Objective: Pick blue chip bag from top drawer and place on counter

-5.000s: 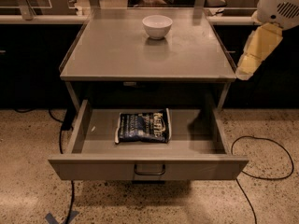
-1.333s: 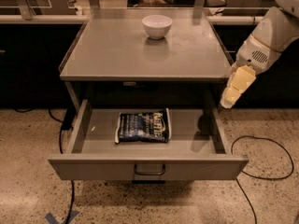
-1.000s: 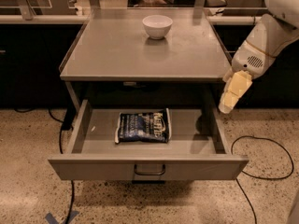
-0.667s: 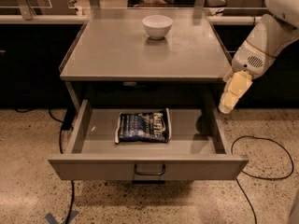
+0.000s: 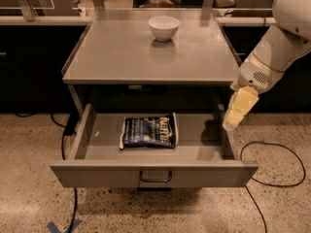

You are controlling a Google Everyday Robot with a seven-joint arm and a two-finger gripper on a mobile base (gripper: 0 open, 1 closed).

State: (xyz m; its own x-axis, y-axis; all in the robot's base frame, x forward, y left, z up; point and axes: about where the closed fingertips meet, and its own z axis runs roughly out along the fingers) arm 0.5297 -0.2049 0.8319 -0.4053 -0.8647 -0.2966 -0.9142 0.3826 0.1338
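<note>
Judging by how things lie, we put the task at its early stage: the top drawer [image 5: 97, 174] is pulled fully out, so the opening is done, but the blue chip bag [image 5: 149, 131] has not been touched and everything that counts is left to do, namely the reach in, the grip, the lift and the setting down on the desk [image 5: 126, 57]. The bag lies flat on the drawer floor, a little left of the middle and nearer the back than the front panel, clear of both side walls. The pincer [image 5: 232, 120] hangs at the end of the white arm [image 5: 277, 47], pointing down and slightly leftward, just over the drawer's right side wall and below the desk's right front corner, well apart from the bag. It carries nothing, and we cannot tell how wide or narrow it stands from this angle. The bag's long axis runs left to right, about parallel with the drawer front, with its pale sealed edges at the two short ends and its printed face up; which way the lettering reads we cannot make out. We judge a grip across the short way, front to back, the likeliest fit. On the desk, a white bowl [image 5: 164, 27] sits near the back edge, leaving the near part bare for the bag.
</note>
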